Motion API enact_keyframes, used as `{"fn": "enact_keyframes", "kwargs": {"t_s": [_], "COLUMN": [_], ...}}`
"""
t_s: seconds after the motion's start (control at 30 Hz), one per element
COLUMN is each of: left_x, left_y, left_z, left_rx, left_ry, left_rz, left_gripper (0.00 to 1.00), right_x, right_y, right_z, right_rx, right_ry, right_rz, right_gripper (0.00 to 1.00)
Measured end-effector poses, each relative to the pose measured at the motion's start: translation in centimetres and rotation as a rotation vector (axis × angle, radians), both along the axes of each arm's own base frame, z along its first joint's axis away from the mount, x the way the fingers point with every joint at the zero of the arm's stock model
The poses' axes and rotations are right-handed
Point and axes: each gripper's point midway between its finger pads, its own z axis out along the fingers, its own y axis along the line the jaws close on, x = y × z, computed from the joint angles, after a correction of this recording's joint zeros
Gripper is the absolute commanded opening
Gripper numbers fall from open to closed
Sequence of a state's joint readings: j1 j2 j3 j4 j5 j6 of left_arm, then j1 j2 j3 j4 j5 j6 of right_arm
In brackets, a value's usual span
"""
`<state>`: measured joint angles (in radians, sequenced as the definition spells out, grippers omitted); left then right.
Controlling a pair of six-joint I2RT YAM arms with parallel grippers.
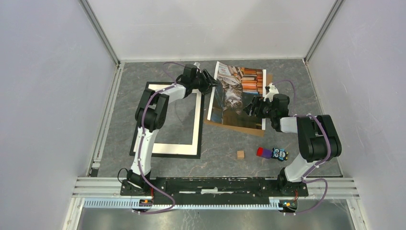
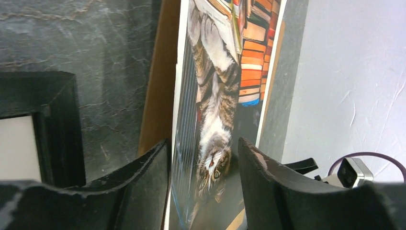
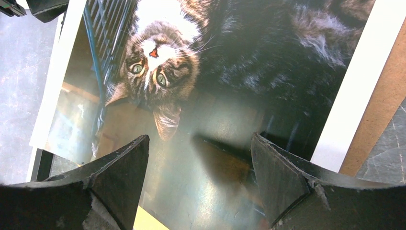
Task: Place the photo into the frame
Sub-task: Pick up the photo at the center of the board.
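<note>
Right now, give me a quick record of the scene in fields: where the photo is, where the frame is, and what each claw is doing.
photo: cat picture over brown backing board, left edge looks lifted
frame: black, flat on table left of photo, white mat inside, no photo in it
left claw: open, straddling photo's left edge
right claw: open, above photo's right part, holding nothing
extras: wooden cube, owl toy near right arm

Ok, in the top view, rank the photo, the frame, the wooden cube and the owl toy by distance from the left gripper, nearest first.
1. photo, right at the left gripper
2. frame, just to its left
3. wooden cube, toward the bases
4. owl toy, farther right
</note>
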<state>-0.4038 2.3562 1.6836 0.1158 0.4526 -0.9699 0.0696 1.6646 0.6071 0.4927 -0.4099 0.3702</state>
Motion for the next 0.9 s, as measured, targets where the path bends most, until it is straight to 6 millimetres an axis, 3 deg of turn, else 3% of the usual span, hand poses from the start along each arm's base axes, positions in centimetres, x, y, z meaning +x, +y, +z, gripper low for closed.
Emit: {"fn": "enact_keyframes", "kwargs": {"t_s": [0.1,0.33,0.47,0.57,0.73,0.9], "left_x": [-0.1,-0.7,-0.9,-0.6,0.2,-0.8], "left_y": [-0.3,-0.4,-0.2,-0.4,-0.8,0.1], "left_z": [0.3,-0.2,-0.9,0.0,1.6,1.1], "left_rx": [-0.020,0.005,0.077,0.114,0.143,0.218], "left_ry": [-0.006,0.019,0.030,0.019,-0.028,-0.001], "left_rz": [-0.005,-0.002,0.003,-0.002,-0.007,-0.030], "left_gripper": [0.43,0.38,0.28,0.16,0.03,0.02], "right_x": [0.0,0.0,0.0,0.0,-0.1,-1.1], "right_y": [0.0,0.0,0.0,0.0,0.0,-0.2], "right_z": [0.0,0.0,0.0,0.0,0.1,0.2], "right_rx": [0.001,0.001,0.001,0.001,0.001,-0.009], "right_ry": [0.000,0.001,0.000,0.000,0.001,0.022], "right_rz": [0.000,0.000,0.000,0.000,0.000,-0.002], "right_gripper": [0.84,0.84,0.84,0.84,0.86,0.88]}}
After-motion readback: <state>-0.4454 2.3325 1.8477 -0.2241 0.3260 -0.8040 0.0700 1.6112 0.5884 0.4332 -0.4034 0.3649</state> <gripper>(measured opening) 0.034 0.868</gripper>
